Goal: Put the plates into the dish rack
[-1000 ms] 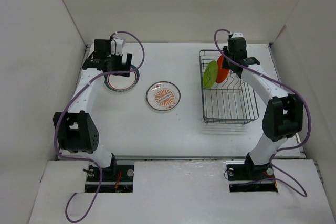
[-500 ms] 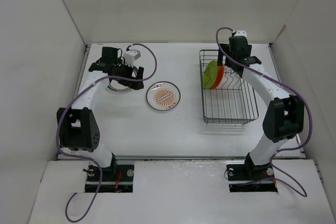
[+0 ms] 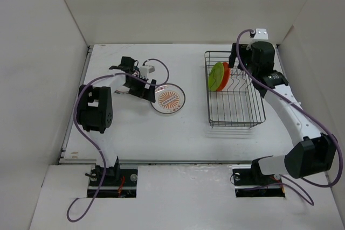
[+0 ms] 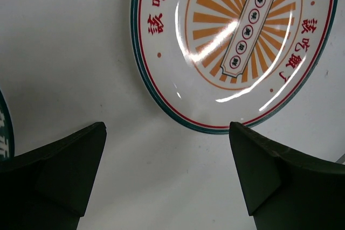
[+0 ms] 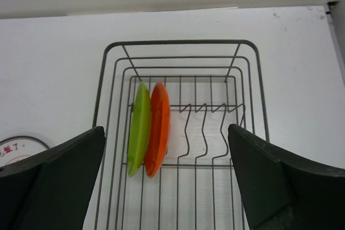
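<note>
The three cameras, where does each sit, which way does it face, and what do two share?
Top external: above and behind the arms, facing down at the table; both arms show whole, left hand and right hand.
Left wrist: on the left arm, close over the sunburst plate; its two open fingers show.
Right wrist: on the right arm, facing down into the dish rack with green plate and orange plate; its fingers show.
Shared: top and left wrist see the sunburst plate; top and right wrist, the rack.

The ringed-rim plate (image 3: 121, 91) lies mostly hidden under the left arm (image 3: 132, 79), only its edge showing.
</note>
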